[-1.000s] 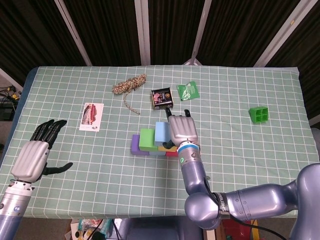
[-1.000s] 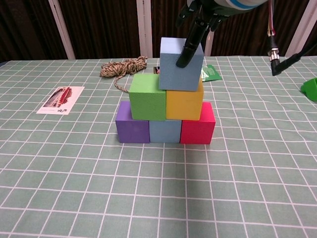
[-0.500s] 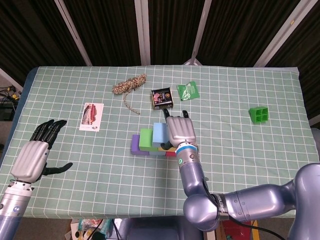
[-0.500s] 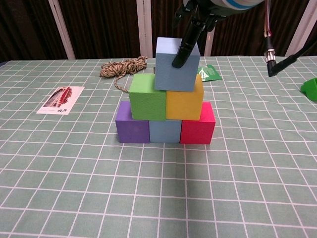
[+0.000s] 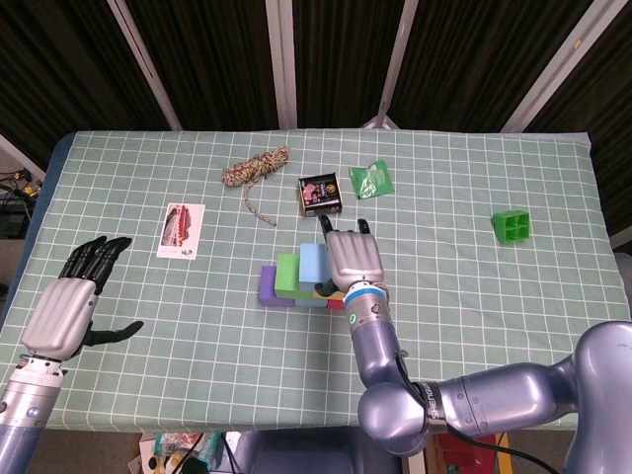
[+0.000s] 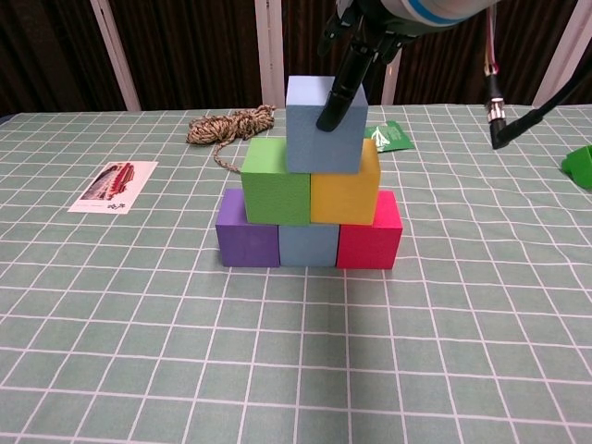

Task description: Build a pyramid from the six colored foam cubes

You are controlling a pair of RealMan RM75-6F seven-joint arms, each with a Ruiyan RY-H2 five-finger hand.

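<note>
Left hand (image 5: pixel 61 311) hovers high at my left edge of the worktop (image 5: pixel 474 267), fingers spread, holding nothing. Pyramid stands mid-worktop: purple cube (image 6: pixel 247 233), lower blue cube (image 6: pixel 309 245) and red cube (image 6: pixel 369 237) form the base; green cube (image 6: pixel 276 180) and yellow cube (image 6: pixel 345 196) sit above them. Top blue cube (image 6: pixel 319 125) sits across the green and yellow pair. My right hand (image 5: pixel 353 259) grips that top cube from above, a dark fingertip (image 6: pixel 335 104) pressed on its front face.
</note>
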